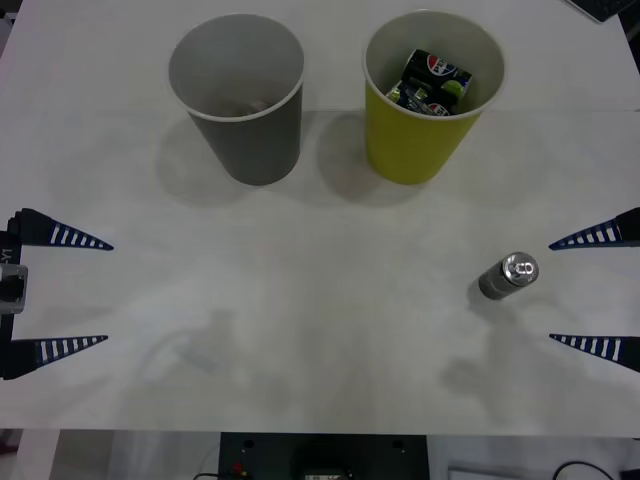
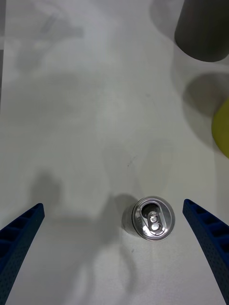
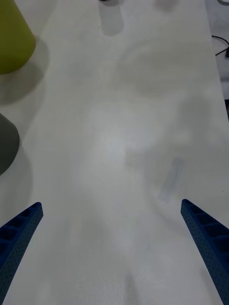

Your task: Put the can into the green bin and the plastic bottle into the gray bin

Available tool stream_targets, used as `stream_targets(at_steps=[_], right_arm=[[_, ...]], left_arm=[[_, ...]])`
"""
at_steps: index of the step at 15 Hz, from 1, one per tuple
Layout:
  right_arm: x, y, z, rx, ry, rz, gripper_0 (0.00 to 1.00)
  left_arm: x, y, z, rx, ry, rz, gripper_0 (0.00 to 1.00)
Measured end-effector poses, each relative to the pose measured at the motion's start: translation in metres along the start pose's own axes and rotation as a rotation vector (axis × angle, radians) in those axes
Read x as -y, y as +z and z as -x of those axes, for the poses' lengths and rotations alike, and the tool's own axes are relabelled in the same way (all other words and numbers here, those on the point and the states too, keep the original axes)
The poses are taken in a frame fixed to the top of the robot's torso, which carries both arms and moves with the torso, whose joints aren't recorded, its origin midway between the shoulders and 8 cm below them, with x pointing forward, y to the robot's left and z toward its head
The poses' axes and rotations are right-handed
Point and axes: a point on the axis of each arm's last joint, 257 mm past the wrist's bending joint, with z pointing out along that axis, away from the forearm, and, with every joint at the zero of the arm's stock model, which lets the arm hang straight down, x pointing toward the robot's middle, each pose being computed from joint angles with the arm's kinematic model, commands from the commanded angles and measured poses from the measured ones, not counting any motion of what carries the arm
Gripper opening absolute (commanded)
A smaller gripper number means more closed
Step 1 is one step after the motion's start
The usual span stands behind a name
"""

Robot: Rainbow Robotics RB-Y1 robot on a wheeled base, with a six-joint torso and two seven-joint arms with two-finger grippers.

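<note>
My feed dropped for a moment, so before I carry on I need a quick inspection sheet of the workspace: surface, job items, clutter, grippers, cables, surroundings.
Surface: white table, bare apart from the items below.
Can: the can stands upright on the table near the right gripper, outside both bins.
Green bin: the green bin is upright and holds crushed cans.
Gray bin: the gray bin is upright beside the green bin; contents cannot be made out.
Plastic bottle: nothing seen.
Clutter: nothing seen.
Grippers: left gripper open at the table's left edge; right gripper open, the can just ahead of it.
Cables: dark cables below the table's front edge.
Surroundings: dark robot base below.
</note>
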Motion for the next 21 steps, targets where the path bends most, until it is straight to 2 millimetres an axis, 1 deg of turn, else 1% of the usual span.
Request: stream_targets(at_steps=[5, 8, 10, 17, 21], right_arm=[[-0.003, 0.004, 0.003, 0.021, 0.018, -0.001, 1.0], [0.006, -0.002, 0.014, 0.027, -0.007, -0.025, 1.0], [0.01, -0.004, 0.014, 0.049, 0.02, -0.042, 1.0], [0.025, -0.017, -0.013, 0.101, 0.145, -0.135, 1.0], [0.029, -0.02, -0.026, 0.127, 0.176, -0.182, 1.0]], left_arm=[[0.0, 0.0, 0.0, 0.0, 0.0, 0.0, 1.0], [0.0, 0.0, 0.0, 0.0, 0.0, 0.0, 1.0], [0.0, 0.0, 0.0, 0.0, 0.0, 0.0, 1.0], [0.0, 0.0, 0.0, 0.0, 0.0, 0.0, 1.0], [0.0, 0.0, 0.0, 0.0, 0.0, 0.0, 1.0]])
